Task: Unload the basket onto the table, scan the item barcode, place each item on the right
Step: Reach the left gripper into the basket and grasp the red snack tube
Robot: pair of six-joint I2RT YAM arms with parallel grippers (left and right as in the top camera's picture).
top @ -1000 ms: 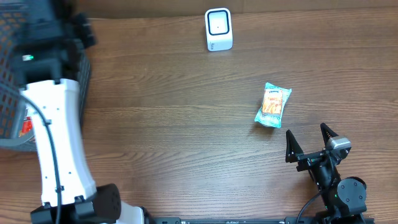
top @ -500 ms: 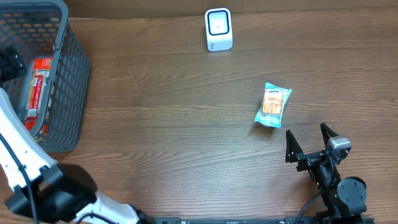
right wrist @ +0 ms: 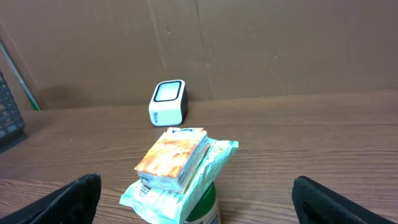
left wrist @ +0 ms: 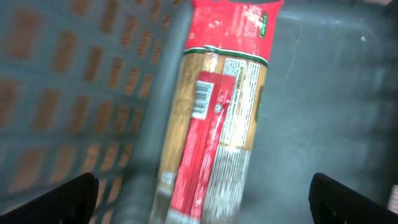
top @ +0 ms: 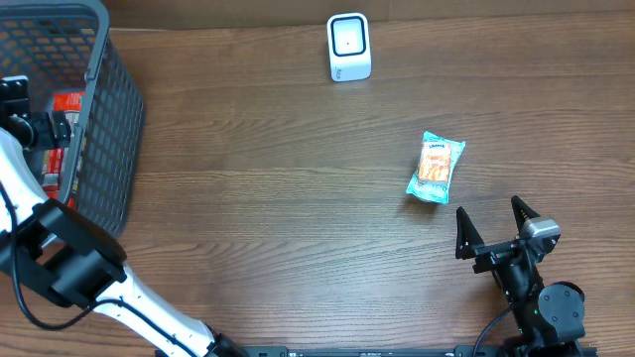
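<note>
Inside grey basket (top: 121, 129) at far-left corner of surface (top: 258, 198): left jaws spread wide, hovering above red-and-tan packet (left wrist: 217, 124), gripping nothing. Probably the item to scan, judging by that approach; lying along foot of a mesh wall, barcode (left wrist: 200, 102) facing up. View somewhat blurred. Right jaws also spread and empty at near-right corner, just short of teal snack packet (top: 436, 167) resting on top of a green-and-white container on right half of surface. Scanner (top: 349, 47) at middle of far edge, window visible from above. Risks: one finger catching the mesh wall on descent, since packet hugs that side; slick film slipping or buckling under a pinch; closing over the barcode and hiding it from scanner; snagging basket rim on lift-out and dragging the basket along. Room: tight inside basket, wall side especially; wide bare wood between basket and scanner, nothing in the transfer path; teal packet well apart from that route; right arm low at near edge, out of the way.
</note>
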